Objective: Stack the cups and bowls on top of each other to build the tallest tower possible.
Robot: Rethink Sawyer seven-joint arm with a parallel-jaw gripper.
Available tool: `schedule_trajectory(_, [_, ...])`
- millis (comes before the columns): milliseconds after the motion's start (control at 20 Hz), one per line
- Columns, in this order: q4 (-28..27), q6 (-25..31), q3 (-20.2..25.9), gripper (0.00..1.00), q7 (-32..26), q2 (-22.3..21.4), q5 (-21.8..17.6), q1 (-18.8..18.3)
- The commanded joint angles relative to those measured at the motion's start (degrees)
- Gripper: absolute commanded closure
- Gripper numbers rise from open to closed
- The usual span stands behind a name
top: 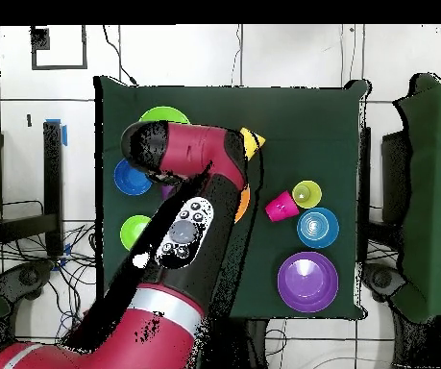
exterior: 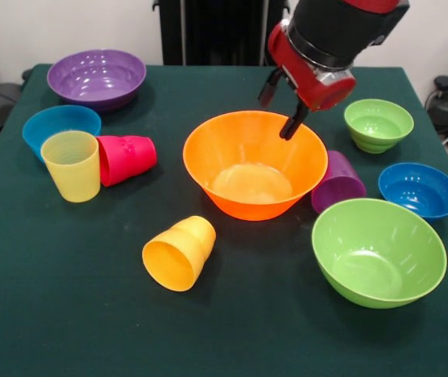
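The large orange bowl (exterior: 251, 165) stands upright at the table's middle, with nothing in it. My gripper (exterior: 281, 107) hangs open and empty over its near side, the fingertips well above the rim. The purple cup (exterior: 336, 182) lies on its side against the orange bowl's right. The yellow-orange cup (exterior: 178, 253) lies on its side in front. The pale yellow cup (exterior: 71, 165) stands upright at the left, with the red-pink cup (exterior: 125, 159) on its side beside it. In the overhead view my arm (top: 181, 231) hides the gripper and most of the orange bowl (top: 244, 204).
The large purple bowl (exterior: 96, 77) sits far left, with a small blue bowl (exterior: 60, 126) in front of it. The small lime green bowl (exterior: 378, 124), another small blue bowl (exterior: 418, 189) and the large lime green bowl (exterior: 378, 251) stand along the right side.
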Motion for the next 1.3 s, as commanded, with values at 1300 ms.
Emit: schedule_trajectory(1300, [4.84, 22.2, 8.85, 0.0, -9.51, -7.09, -4.25, -6.5])
